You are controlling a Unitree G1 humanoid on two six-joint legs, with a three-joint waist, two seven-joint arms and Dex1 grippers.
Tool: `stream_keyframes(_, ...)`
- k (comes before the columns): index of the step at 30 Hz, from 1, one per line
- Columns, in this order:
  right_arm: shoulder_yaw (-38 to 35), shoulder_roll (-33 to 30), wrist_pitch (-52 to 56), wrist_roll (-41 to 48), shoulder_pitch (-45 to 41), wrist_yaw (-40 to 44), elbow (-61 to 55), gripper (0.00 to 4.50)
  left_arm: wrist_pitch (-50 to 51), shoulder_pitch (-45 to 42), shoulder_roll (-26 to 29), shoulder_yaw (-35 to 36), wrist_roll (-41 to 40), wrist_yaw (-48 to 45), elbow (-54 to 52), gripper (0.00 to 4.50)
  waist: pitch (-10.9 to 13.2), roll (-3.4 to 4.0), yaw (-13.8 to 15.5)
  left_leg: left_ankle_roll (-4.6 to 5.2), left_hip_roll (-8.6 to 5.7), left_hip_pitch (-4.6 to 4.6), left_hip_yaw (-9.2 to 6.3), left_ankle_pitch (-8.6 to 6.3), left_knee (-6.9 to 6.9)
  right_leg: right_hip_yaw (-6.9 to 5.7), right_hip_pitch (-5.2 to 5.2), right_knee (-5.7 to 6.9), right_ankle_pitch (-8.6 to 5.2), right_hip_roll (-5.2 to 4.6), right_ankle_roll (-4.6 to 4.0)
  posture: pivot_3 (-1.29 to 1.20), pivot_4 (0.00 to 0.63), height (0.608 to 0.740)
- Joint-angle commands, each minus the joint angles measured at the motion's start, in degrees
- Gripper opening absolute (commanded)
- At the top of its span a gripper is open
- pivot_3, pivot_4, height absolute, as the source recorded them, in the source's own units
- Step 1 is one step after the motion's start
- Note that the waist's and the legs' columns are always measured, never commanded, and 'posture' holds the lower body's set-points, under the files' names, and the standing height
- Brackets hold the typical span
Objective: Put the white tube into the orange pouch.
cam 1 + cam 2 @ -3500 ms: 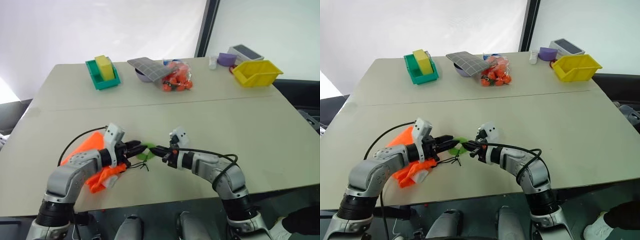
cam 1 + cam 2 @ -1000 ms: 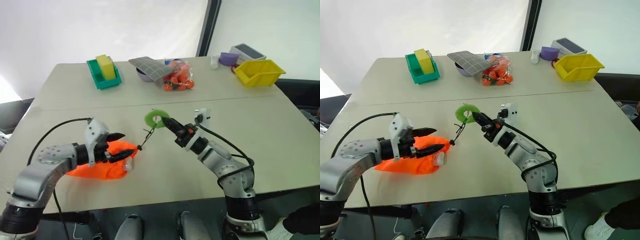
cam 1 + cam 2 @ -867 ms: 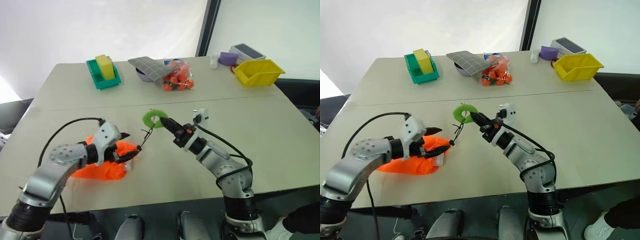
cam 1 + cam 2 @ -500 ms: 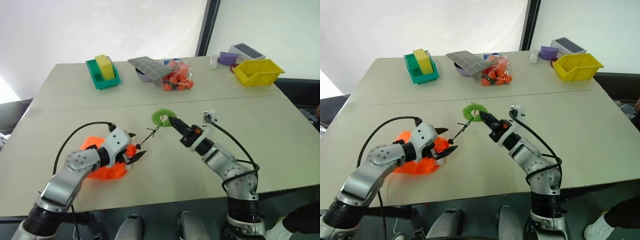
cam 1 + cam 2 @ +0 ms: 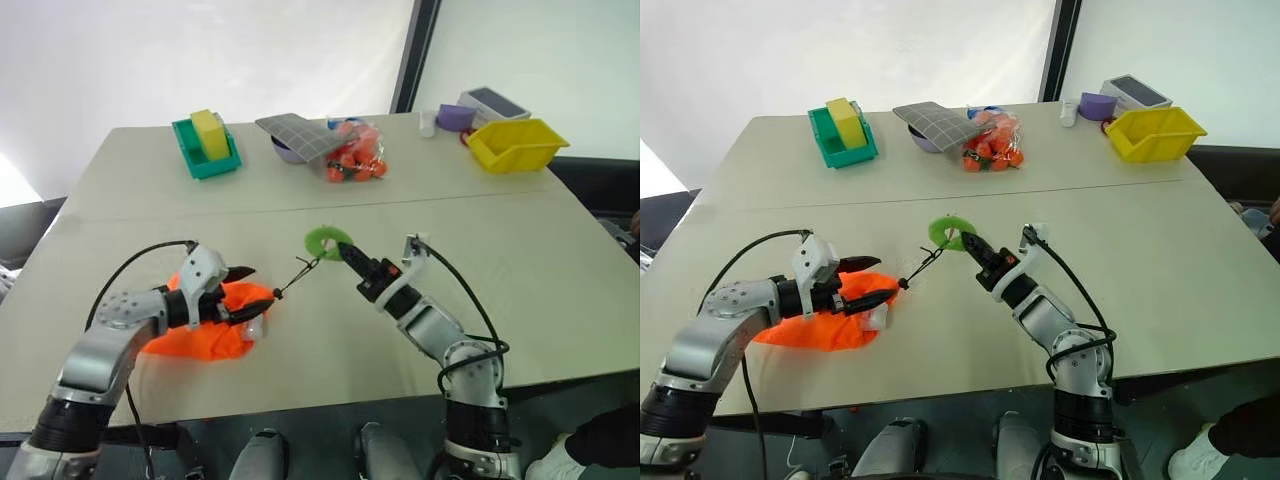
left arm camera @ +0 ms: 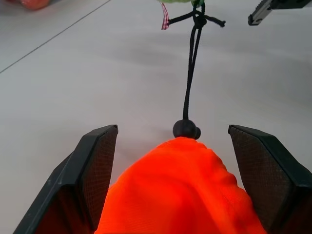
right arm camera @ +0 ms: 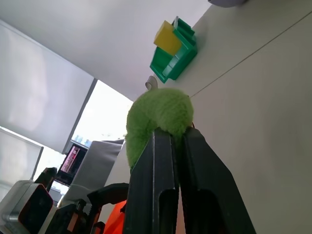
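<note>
The orange pouch (image 5: 200,328) lies bunched on the table at the near left. Its mouth (image 6: 183,156) is gathered shut below a black cord stopper (image 6: 186,129). My left gripper (image 5: 252,287) stands open, one finger (image 6: 97,165) on each side of that mouth. The dark cord (image 5: 297,273) runs taut up to the green ring (image 5: 322,240). My right gripper (image 5: 342,247) is shut on the ring, a little above the table. The white tube is hidden. A small white piece (image 5: 256,328) shows at the pouch's edge, and I cannot tell what it is.
Along the far edge stand a green bin with a yellow block (image 5: 205,145), a grey checked pad on a bowl (image 5: 295,135), a clear bag of red fruit (image 5: 352,160), a small white bottle (image 5: 427,123), a purple item (image 5: 453,117) and a yellow bin (image 5: 515,145).
Since the earliest frames my right gripper has drawn the green ring up and away from the pouch, tightening the cord. In the last second it sank slightly and rolled. The left gripper stays open at the pouch.
</note>
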Motion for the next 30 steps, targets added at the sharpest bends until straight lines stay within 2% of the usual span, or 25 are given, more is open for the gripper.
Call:
stream_keyframes(1,-0.31,2.51,-1.12,2.65,-1.16,-0.90,-0.91,0.00,-3.72,-1.72,0.84,-0.60,2.26,-1.13,1.66,3.88,0.00,0.00,-0.02,0.00,0.00,0.00,0.00,0.00,0.00,0.00,0.00,0.00,0.00,0.00,0.00,0.00,0.150,0.740)
stream_keyframes(7,0.29,2.69,-1.34,5.13,-1.44,-1.97,-1.42,0.00,-8.08,-3.61,0.24,-3.32,6.12,-1.59,3.07,3.88,0.00,0.00,-0.07,0.00,0.00,0.00,0.00,0.00,-0.01,0.00,0.00,0.01,0.03,0.00,-0.03,0.00,0.150,0.740)
stream_keyframes(17,0.95,1.89,-2.06,7.71,-2.60,-3.31,-2.10,0.00,-6.44,-5.45,0.06,-9.00,11.45,-0.37,-2.35,3.88,0.00,0.00,-0.07,0.01,0.00,0.00,0.00,0.00,-0.01,0.01,0.00,0.01,0.03,0.00,-0.02,0.00,0.150,0.740)
stream_keyframes(23,1.19,1.60,-2.16,8.57,-2.47,-3.91,-2.82,0.00,-1.70,-4.36,0.77,-12.65,18.64,4.42,-9.84,3.88,0.00,0.00,-0.08,0.01,0.00,0.00,0.00,0.00,-0.01,0.01,0.00,0.02,0.01,0.01,0.02,0.00,0.150,0.740)
stream_keyframes(30,1.50,0.78,-1.35,11.07,-3.24,-3.81,-3.95,0.00,11.66,-0.91,-0.61,-17.10,28.35,12.78,-21.47,3.88,0.00,0.01,-0.13,0.01,0.00,0.01,0.00,0.00,-0.01,0.02,0.01,0.03,-0.01,0.02,0.06,0.00,0.150,0.740)
